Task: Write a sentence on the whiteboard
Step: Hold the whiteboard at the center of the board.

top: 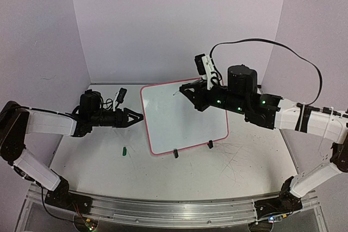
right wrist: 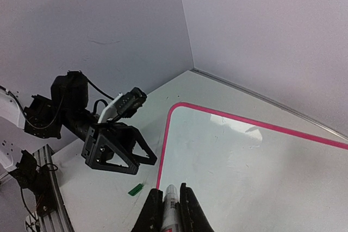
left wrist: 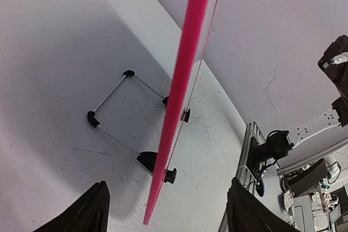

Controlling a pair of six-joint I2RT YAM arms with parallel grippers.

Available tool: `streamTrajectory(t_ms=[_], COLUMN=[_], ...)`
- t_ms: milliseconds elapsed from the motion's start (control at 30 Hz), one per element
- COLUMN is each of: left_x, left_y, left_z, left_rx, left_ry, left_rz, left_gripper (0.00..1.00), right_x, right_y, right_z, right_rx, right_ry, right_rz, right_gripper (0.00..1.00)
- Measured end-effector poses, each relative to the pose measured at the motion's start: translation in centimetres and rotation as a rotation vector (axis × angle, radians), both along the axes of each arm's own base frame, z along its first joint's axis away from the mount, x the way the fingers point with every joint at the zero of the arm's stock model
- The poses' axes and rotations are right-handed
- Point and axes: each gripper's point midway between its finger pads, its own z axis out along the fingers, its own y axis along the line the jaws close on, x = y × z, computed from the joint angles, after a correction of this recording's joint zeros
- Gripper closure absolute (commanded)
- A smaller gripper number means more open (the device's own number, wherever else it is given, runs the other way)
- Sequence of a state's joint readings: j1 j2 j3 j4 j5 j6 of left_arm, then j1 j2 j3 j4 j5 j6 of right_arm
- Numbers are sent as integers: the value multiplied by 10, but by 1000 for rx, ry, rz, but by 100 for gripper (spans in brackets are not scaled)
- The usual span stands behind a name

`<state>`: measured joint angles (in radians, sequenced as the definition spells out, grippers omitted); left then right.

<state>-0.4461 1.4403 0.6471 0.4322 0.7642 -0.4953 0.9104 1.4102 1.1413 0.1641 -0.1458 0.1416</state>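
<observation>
Small rectangular whiteboard, white with a thin pink-red frame (top: 182,126), stands on black clip feet mid-bench (top: 98,172). Left pincer (top: 137,118) is apart; the board's left edge lies at its 3 o'clock, between the jaws, contact unclear. Right pincer (top: 184,91) is clamped on a white marker pen (right wrist: 171,202), near the board's 12 o'clock.

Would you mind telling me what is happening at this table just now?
Two robot arms are working at a whiteboard that stands propped up mid-table. The right gripper is shut on a marker and holds it at the board's upper part. The left gripper sits at the board's left edge with its jaws open, not clamping it. No writing shows on the board yet. A small green cap lies on the table near the board's lower left corner.
</observation>
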Motion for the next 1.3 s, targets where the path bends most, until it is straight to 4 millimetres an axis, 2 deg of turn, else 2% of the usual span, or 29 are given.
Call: streamTrajectory(t_ms=[100, 167, 300, 367, 667, 833, 967, 1100, 1300], left_x=[10, 18, 22, 23, 17, 14, 15, 16, 16], left_y=[-8, -14, -19, -21, -27, -29, -29, -30, -30], left_z=[-1, 0, -1, -3, 2, 5, 4, 2, -9], left_rx=[-13, -26, -41, -46, -64, -67, -65, -60, -47], left_ry=[-13, -31, -49, -48, -85, -111, -120, -130, -119], left_rz=[-20, -30, -49, -60, -109, -125, -127, -129, -134], left_gripper=[33, 42, 60, 65, 69, 82, 87, 86, 83], right_x=[5, 8, 10, 10, 11, 12, 16, 18, 18], right_y=[7, 11, 14, 14, 15, 21, 29, 34, 36], right_z=[-4, -12, -21, -20, -15, -12, -18, -26, -21], right_rx=[-13, -33, -57, -55, -37, -28, -38, -54, -44], right_ry=[-15, -14, -12, -17, -30, -38, -35, -27, -35], right_rz=[5, 9, 14, 13, 18, 32, 43, 51, 63], right_gripper=[100, 100, 100, 100, 100, 100, 100, 100, 100])
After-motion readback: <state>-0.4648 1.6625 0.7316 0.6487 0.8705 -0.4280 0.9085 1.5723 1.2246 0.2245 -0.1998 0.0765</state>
